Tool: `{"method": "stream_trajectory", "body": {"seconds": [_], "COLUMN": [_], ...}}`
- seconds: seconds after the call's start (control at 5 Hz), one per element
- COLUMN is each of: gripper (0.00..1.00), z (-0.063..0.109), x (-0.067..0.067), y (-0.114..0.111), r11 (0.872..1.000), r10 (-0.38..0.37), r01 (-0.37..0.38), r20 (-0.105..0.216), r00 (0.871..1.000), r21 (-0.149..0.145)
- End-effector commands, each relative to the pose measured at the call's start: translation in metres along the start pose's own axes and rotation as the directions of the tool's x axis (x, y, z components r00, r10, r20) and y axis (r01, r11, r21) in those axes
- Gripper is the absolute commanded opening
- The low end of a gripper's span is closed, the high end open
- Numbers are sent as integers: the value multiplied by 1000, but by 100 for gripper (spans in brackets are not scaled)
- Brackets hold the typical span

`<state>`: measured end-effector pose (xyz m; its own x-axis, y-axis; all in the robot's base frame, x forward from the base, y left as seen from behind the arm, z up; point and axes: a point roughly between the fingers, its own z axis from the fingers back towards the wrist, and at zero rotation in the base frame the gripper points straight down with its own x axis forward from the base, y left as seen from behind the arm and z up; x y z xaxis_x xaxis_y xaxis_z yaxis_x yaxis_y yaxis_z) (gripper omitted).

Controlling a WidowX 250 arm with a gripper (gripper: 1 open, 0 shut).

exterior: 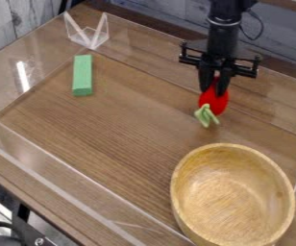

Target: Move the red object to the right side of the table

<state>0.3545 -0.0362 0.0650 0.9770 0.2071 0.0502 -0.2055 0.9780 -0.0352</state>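
The red object (213,99), a small glossy toy fruit with a light green leafy end (208,116), hangs in my gripper (216,88) just above the wood-grain table (125,130), toward its right side. The black gripper points straight down from the top of the camera view, and its fingers are shut on the upper part of the fruit. The green leafy end points down and sits very close to the tabletop; I cannot tell whether it touches.
A round light wooden bowl (233,199) stands at the front right, just below the gripper in the picture. A green rectangular block (83,75) lies at the left. Low clear acrylic walls (61,187) edge the table, with a clear angled piece (86,32) at the back left.
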Motion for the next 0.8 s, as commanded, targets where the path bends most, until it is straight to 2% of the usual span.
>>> {"method": "stream_trajectory", "body": {"seconds": [0.0, 0.4, 0.6], "gripper": [0, 0, 0], "z": [11, -32, -37], "x": [16, 11, 9], "y": [-12, -12, -15], "r11": [999, 996, 998], "r10": [54, 88, 64], "r01": [-54, -88, -64], "r20": [48, 29, 22], "r00": [997, 996, 998], "r21": [-6, 6, 7]}}
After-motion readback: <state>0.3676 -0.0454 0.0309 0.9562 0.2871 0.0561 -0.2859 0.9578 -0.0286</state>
